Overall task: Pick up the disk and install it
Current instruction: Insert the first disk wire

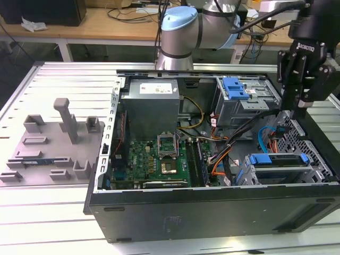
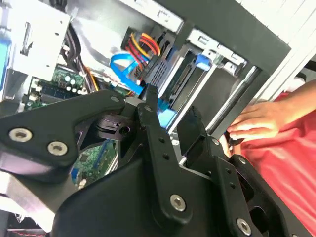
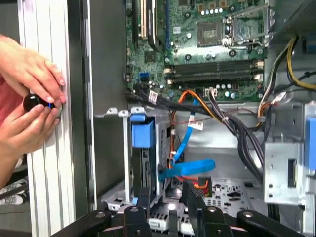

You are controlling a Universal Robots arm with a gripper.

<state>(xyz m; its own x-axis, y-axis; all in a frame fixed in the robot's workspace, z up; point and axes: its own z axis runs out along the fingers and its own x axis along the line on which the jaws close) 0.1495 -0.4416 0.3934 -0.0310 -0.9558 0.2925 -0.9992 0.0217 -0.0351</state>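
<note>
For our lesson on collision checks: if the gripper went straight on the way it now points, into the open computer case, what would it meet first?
Probably the blue flat cable looped just ahead of the gripper, beside the disk in its bay. Depth is unclear, so this is a judgement.

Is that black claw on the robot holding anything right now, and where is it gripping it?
Nothing is held. The end effector hangs empty with its fingers apart, clear of the disk, which sits inside the case.
</note>
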